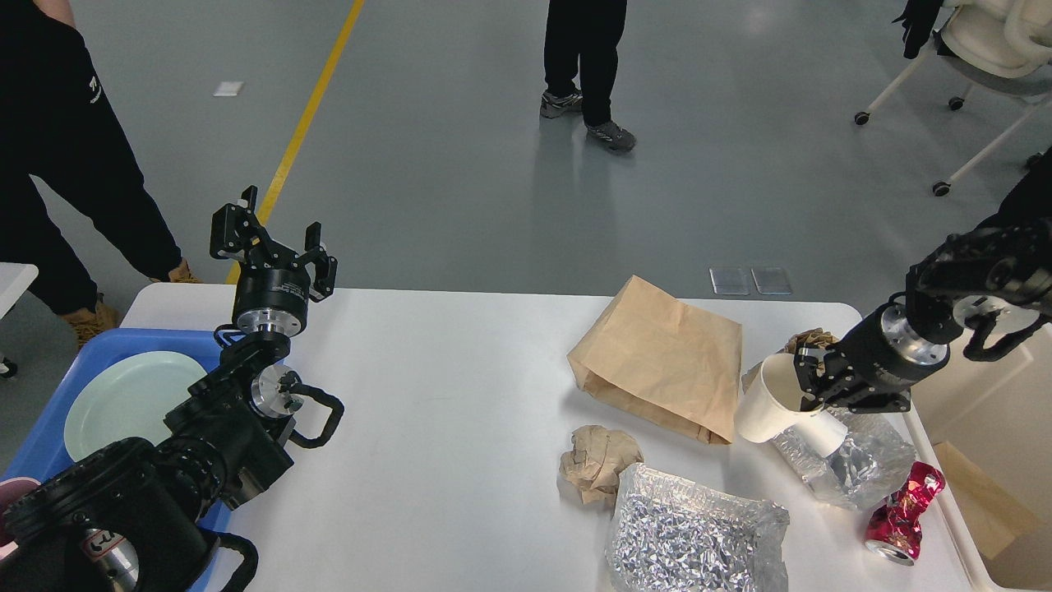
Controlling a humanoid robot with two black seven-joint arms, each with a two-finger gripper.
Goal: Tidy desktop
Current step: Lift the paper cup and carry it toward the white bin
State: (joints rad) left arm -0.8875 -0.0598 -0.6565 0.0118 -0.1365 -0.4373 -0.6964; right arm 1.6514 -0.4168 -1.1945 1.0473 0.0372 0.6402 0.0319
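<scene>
The right end effector is clamping the rim of a white paper cup just above the table, beside the brown paper bag, while the left end effector is hovering spread and empty past the table's far-left edge.

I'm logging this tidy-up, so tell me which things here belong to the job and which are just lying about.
Job:
large white rectangular desktop
white paper cup, held in right claw
brown paper bag
crumpled brown paper ball
crinkled silver foil bag
crushed red metal can
blue plastic tray

Lying about:
white wheeled chair
yellow floor line
</scene>
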